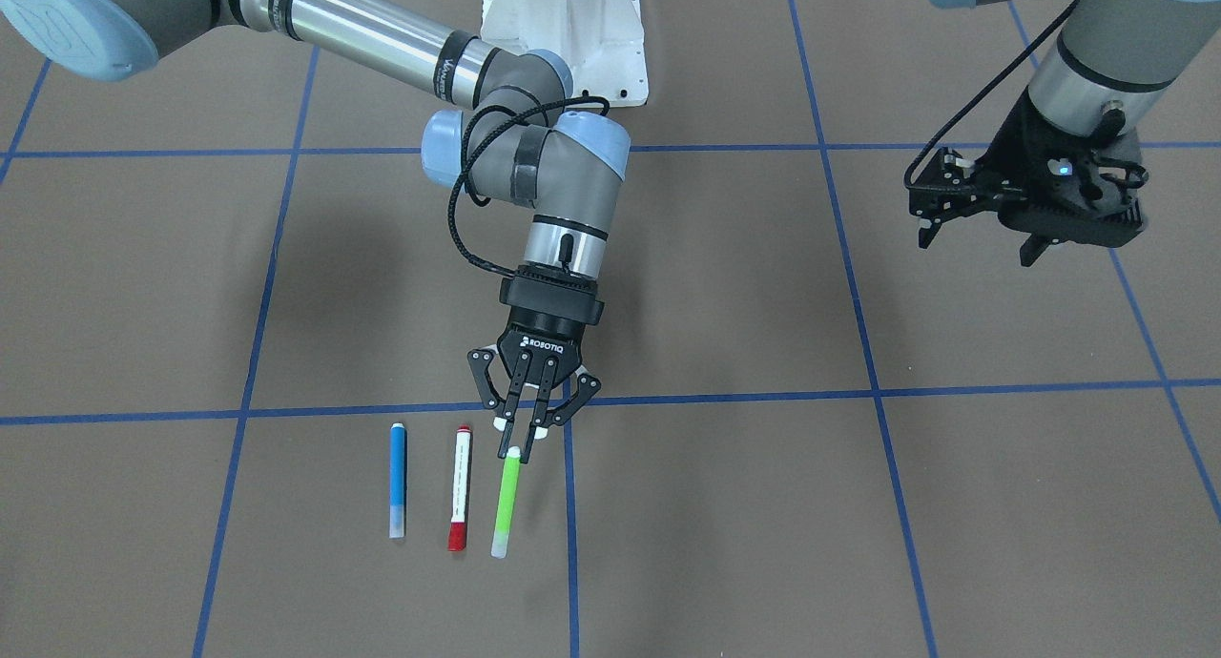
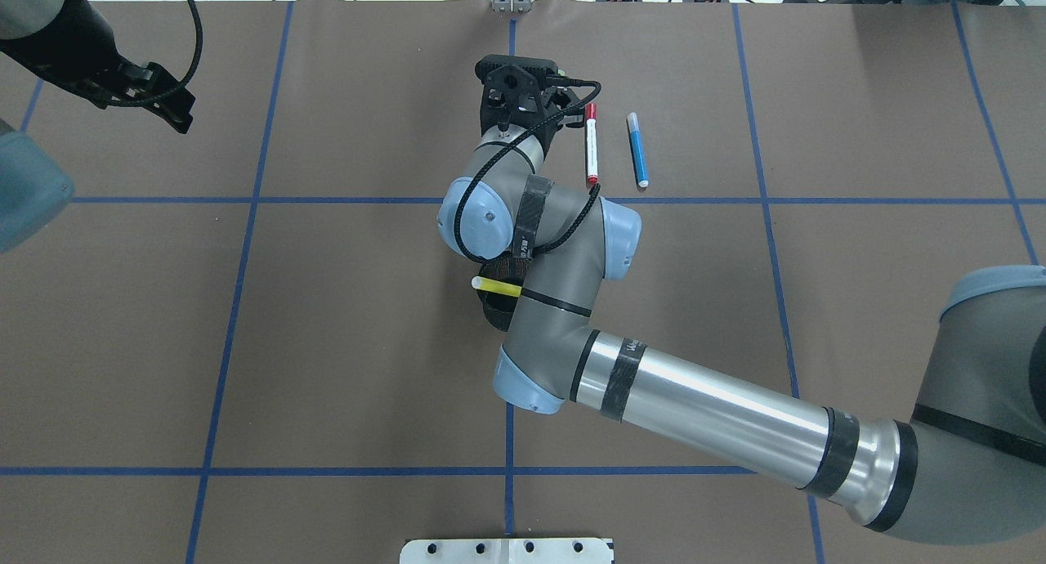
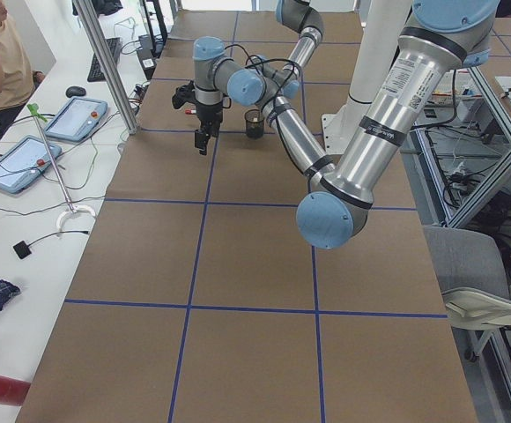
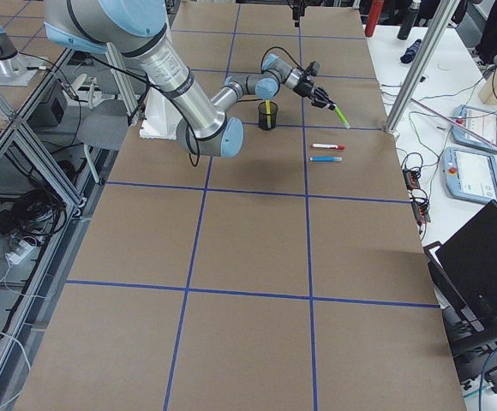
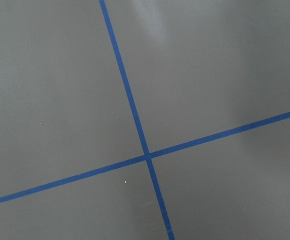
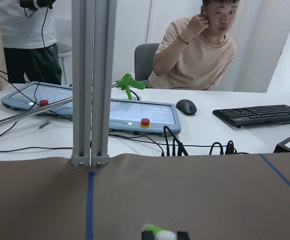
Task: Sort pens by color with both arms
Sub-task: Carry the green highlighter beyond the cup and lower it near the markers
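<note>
My right gripper (image 1: 521, 442) is shut on the top end of the neon green pen (image 1: 505, 505), which hangs tilted above the table (image 1: 763, 505); its pale tip (image 6: 157, 233) shows at the bottom of the right wrist view. The blue pen (image 1: 397, 482) and the white red-capped pen (image 1: 460, 491) lie side by side on the table just beside it. A yellow pen (image 2: 498, 285) stands in the black cup (image 2: 494, 309), partly under my right arm. My left gripper (image 1: 1040, 243) hovers far off to the side over bare table; its jaws are wide open.
Blue tape lines (image 5: 146, 156) divide the brown table into squares. The white pedestal base (image 1: 563, 29) stands at the robot's edge. Beyond the far edge are an aluminium post (image 6: 90, 80), a desk with tablets and a keyboard, and two people.
</note>
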{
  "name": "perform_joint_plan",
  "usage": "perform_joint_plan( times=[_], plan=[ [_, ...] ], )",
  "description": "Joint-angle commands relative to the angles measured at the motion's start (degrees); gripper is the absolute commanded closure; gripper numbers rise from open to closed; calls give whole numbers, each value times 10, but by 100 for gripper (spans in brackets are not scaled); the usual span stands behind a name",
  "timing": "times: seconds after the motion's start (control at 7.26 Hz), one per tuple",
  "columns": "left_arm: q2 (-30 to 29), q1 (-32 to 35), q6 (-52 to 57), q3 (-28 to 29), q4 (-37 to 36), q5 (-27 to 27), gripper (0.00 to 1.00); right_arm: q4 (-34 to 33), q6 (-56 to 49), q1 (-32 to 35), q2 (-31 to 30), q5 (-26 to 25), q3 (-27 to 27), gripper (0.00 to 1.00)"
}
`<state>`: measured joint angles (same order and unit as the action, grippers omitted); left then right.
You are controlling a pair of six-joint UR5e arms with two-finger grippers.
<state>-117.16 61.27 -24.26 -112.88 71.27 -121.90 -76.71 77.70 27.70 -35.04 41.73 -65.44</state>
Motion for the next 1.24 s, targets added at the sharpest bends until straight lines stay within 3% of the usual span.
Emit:
perform_joint_plan(
  times=[0.0,0.14,0.41,0.96,1.1],
  plan=[
    [0,0,0,0,0,0,0,71,3,-2,1,-11,50,100],
    [0,0,0,-1,0,0,0,74,3,-8,4,-7,51,91],
    [0,0,0,-1,0,0,0,74,3,-12,3,14,50,58],
    [0,0,0,0,0,0,0,74,-3,-16,3,17,46,52],
    [0,0,0,-1,0,0,0,74,-7,-14,5,37,37,50]
  ],
)
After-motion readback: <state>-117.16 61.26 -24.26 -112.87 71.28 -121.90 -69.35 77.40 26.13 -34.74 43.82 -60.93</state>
